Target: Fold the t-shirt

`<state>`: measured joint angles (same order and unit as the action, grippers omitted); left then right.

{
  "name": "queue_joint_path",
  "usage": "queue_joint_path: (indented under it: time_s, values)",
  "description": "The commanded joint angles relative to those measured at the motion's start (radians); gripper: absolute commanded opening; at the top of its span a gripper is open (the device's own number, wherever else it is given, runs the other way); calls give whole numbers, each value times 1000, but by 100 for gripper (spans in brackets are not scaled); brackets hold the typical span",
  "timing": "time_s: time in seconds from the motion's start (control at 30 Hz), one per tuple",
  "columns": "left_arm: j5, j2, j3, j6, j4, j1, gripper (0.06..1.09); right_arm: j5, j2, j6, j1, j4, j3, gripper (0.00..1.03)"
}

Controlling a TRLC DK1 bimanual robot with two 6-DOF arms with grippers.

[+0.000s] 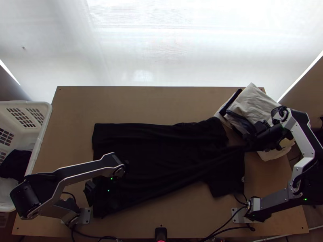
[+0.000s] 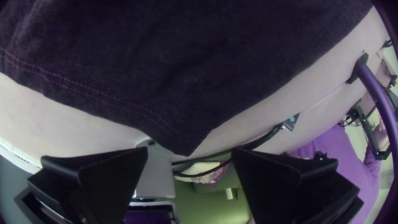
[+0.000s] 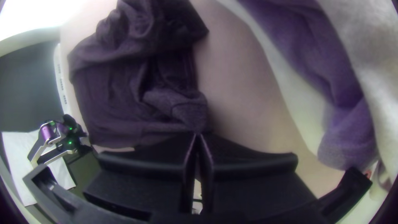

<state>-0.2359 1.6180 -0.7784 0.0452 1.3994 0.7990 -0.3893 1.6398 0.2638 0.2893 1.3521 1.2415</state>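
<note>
Right gripper [image 1: 248, 147] clamps the spread, wrinkled black t-shirt [image 1: 157, 161]; left gripper [image 1: 91, 193], fingers apart.

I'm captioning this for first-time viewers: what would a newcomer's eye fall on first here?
Probably the large black t-shirt, lying creased across the middle of the table. Next might come the right hand, shut on the shirt at its right end in the top view. The pale cloth heap at the table's far right corner also stands out against the dark shirt.

The t-shirt [image 1: 153, 161] is black, seemingly plain; the basket [image 1: 47, 116] white.
</note>
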Motion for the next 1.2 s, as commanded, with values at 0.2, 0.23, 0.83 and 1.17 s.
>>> queue_joint_path:
  time_s: [0.2,0.23,0.83,1.17]
  values:
    - [-43,-6,28,-7,-43,37,103,1,0,11,11,22,26,3]
    - [-45,-4,28,-7,-46,40,103,1,0,11,11,22,27,3]
    - [-85,-33,60,21,-214,20,36,1,-8,12,11,38,35,3]
    - [-88,17,77,50,-278,-12,9,3,-26,11,25,48,61,3]
